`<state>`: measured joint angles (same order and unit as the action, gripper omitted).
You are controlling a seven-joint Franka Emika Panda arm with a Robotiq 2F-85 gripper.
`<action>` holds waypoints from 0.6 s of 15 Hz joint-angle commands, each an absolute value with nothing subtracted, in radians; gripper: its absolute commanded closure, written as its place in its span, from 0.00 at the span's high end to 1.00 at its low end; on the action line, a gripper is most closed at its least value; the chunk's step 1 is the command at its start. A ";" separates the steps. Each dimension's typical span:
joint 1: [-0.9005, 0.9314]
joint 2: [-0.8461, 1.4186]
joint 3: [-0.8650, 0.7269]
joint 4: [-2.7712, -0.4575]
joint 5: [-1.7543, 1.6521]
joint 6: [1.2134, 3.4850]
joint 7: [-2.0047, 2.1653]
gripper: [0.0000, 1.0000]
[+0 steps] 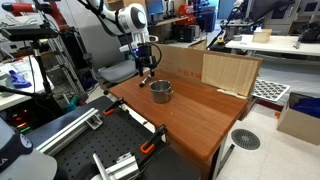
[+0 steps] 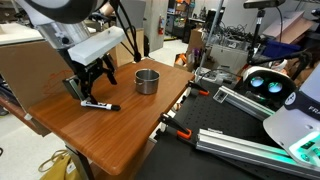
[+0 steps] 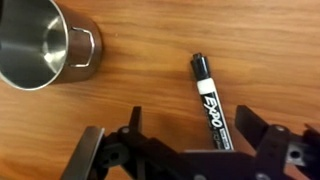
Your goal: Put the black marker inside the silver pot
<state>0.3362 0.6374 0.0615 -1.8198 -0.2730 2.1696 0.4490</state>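
Observation:
The black marker (image 3: 210, 98), an Expo pen with a white label, lies flat on the wooden table; it also shows in an exterior view (image 2: 100, 104). The silver pot (image 3: 45, 45) stands upright at the upper left of the wrist view, apart from the marker, and shows in both exterior views (image 1: 161, 91) (image 2: 147, 80). My gripper (image 3: 185, 128) is open and empty, its fingers on either side of the marker's lower end, just above it. In the exterior views the gripper (image 2: 88, 82) (image 1: 146, 68) hovers low over the table beside the pot.
The wooden table (image 2: 130, 115) (image 1: 195, 110) has a cardboard sheet (image 1: 230, 72) standing at one edge. Metal rails and clamps (image 2: 235, 100) sit beside the table. Office clutter lies beyond.

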 commanded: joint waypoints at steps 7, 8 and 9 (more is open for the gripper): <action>0.393 0.790 0.027 -1.691 -0.391 2.157 0.386 0.75; 0.394 0.798 0.028 -1.684 -0.394 2.159 0.379 0.72; 0.393 0.805 0.032 -1.675 -0.389 2.156 0.365 0.66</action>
<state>0.3748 0.7657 0.0478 -1.7294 -0.3708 2.1704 0.4029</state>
